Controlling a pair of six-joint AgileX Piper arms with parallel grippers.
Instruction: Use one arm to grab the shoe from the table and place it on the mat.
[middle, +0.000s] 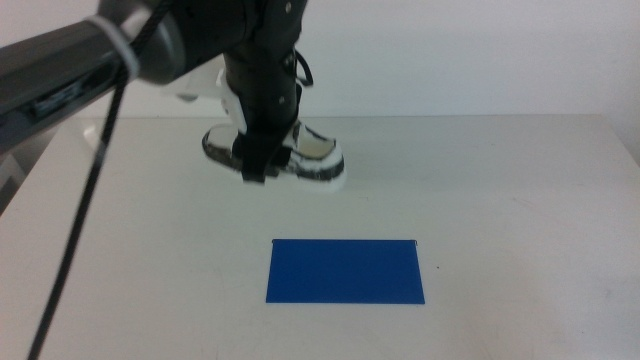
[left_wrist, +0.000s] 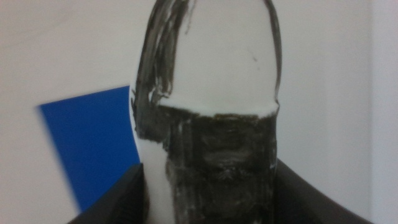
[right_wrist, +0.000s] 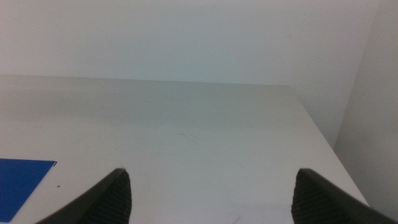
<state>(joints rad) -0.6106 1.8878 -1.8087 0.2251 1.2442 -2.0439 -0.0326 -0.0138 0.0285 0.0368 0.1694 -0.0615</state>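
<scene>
I have the matte white-grey table (middle: 520, 190) under me, and the left arm (middle: 90, 65), dark grey and bulky, reaching in over its left side. The thin, flat deep-blue mat (middle: 345, 271) lies bare, so placing is left to do. The left gripper (middle: 262, 165) is clamped across the shoe (middle: 318, 155), marbled black on white with a smooth sole, held beyond the mat. My right gripper (right_wrist: 211, 193) waits, spread wide and empty
</scene>
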